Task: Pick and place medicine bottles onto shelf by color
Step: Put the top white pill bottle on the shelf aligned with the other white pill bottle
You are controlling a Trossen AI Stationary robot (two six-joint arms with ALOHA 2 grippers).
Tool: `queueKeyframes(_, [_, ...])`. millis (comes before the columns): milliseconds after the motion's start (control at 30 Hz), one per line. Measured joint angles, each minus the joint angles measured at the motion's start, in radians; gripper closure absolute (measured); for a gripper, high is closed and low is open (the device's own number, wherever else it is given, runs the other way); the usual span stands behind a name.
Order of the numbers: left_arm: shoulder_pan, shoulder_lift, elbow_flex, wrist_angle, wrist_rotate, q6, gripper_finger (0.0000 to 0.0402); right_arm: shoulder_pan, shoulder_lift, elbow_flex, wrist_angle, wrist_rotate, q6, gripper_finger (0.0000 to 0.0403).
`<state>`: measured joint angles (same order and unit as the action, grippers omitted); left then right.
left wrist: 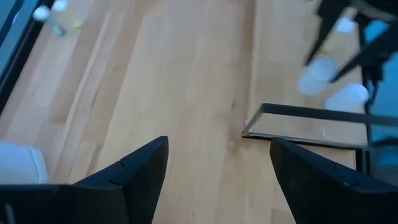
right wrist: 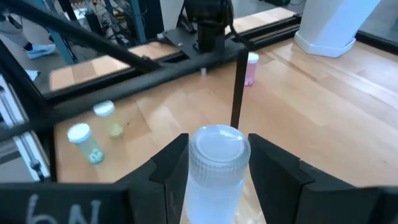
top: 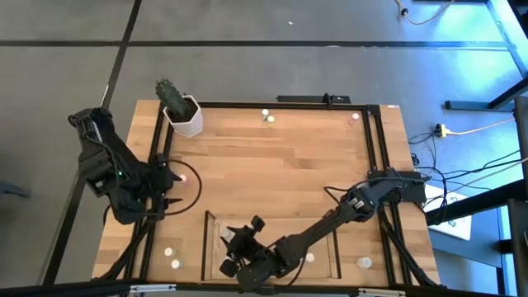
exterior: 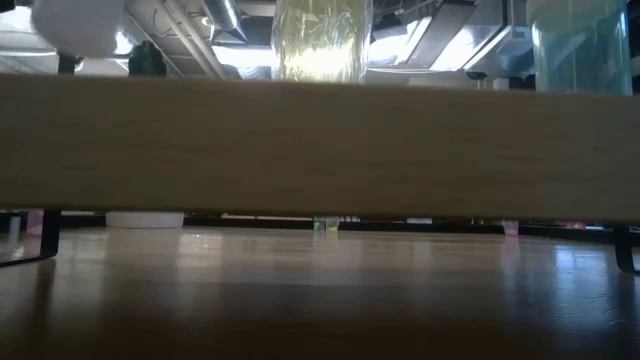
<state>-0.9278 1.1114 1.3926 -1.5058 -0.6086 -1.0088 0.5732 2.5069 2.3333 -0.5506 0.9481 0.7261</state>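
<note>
My right gripper point(top: 232, 247) reaches over the left end of the shelf point(top: 334, 247), a clear-walled tray with a light-wood floor at the table's near edge. It is shut on a clear medicine bottle point(right wrist: 214, 177) with a pale cap. My left gripper point(left wrist: 217, 146) hangs open at the table's left side point(top: 172, 178), beside a pink bottle point(top: 183, 176) that stands on the wood. A yellowish and a teal-green bottle stand near the left front corner. More bottles stand at the far edge point(top: 268, 116), point(top: 355, 118). My right gripper pinches the clear bottle's body point(right wrist: 211, 186) between its two fingers point(right wrist: 171, 168), just below the cap point(right wrist: 217, 144). The fingers come from the table's right, slanting slightly down. The bottle stands upright in the hold; its base is hidden by the gripper.
A white hexagonal pot with a cactus point(top: 183, 115) stands at the far left corner. A black metal frame point(top: 375, 148) runs round the tabletop. Other bottles stand on the shelf point(top: 309, 258) and at the near right point(top: 364, 262). The table's middle point(top: 280, 165) is bare wood.
</note>
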Motion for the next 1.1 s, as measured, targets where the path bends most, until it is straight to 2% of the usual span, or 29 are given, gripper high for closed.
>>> queueKeyframes(233, [-0.054,0.0,0.0,0.081,0.001,0.152,0.0127,-0.001,0.007,0.0,-0.005,0.001,-0.002,0.0247])
queueKeyframes(667, [-0.077,0.0,0.0,0.083,0.0,0.149,0.0127,-0.028,0.028,0.0,0.004,-0.078,0.005,0.0247])
queueKeyframes(1100, [-0.077,0.0,0.0,0.085,0.0,0.154,0.0127,-0.025,0.032,0.0,-0.003,-0.101,-0.007,0.0247])
